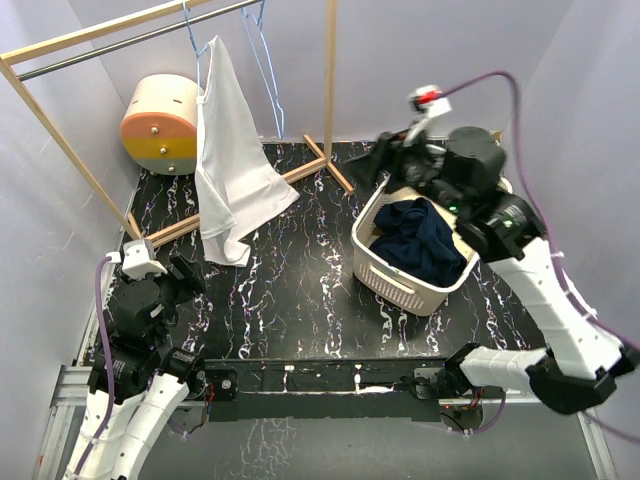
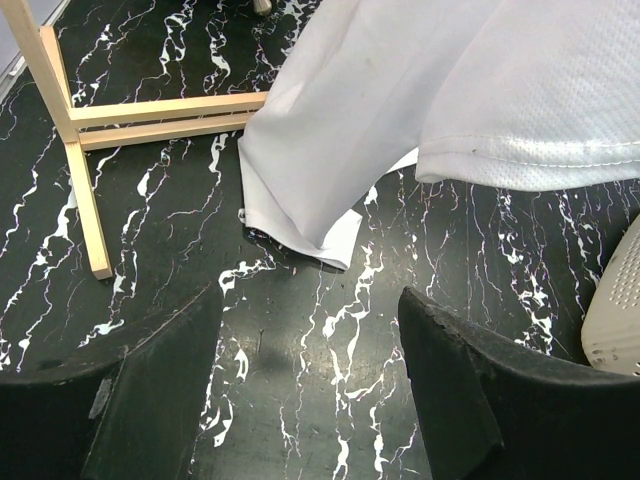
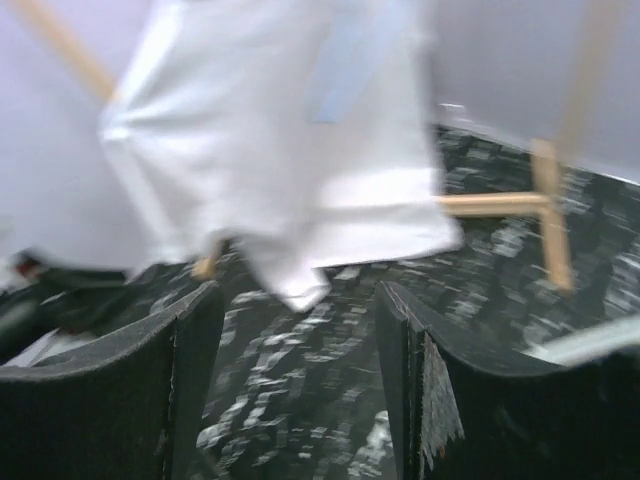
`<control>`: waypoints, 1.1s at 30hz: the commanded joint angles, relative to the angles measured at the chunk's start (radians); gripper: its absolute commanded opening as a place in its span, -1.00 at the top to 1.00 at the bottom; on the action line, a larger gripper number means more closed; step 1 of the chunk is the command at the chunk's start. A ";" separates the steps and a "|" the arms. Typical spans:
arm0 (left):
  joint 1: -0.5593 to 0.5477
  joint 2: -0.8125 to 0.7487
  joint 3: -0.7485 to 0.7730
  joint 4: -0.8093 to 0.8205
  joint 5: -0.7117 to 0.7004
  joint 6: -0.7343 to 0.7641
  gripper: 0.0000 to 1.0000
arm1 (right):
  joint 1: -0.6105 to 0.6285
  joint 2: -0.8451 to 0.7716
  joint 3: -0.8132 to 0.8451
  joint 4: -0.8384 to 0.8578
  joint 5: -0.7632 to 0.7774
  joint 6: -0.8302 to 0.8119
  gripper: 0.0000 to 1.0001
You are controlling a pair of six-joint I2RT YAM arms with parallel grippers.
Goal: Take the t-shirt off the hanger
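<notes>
From above: white t-shirt hangs on a blue hanger at 11 o'clock, hem trailing on the black marbled table. Right gripper hovers above the basket at 3 o'clock, which likely collects the laundry.

Left wrist: left gripper gapes wide and empty, with the hem at 12 o'clock.

Right wrist, blurred: jaws wide and empty, facing the shirt against lilac walls.

1. T-shirt: white matt cloth, fine mesh knit, stitched hem.
2. Worktop: black with white veins like marble, faint sheen.
3. Rack: pale bare wood, with a grey metal rail.
4. Basket: cream plastic, perforated wall; dark navy cloth inside.
5. Left hand: matt black fingers, coarse-edged.
</notes>
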 commanded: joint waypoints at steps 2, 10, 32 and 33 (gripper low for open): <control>-0.001 -0.010 -0.001 0.007 -0.002 0.008 -0.39 | 0.349 0.224 0.248 -0.061 0.162 -0.058 -0.27; 0.000 -0.025 -0.002 0.004 -0.014 0.003 -0.39 | 0.520 0.645 0.751 -0.113 0.347 -0.107 -0.37; -0.001 -0.027 -0.004 0.009 0.003 0.009 -0.39 | 0.578 0.867 0.900 0.230 0.485 -0.119 -0.40; -0.001 -0.027 -0.005 0.009 0.003 0.008 -0.39 | 0.578 0.883 0.913 0.231 0.487 -0.118 -0.40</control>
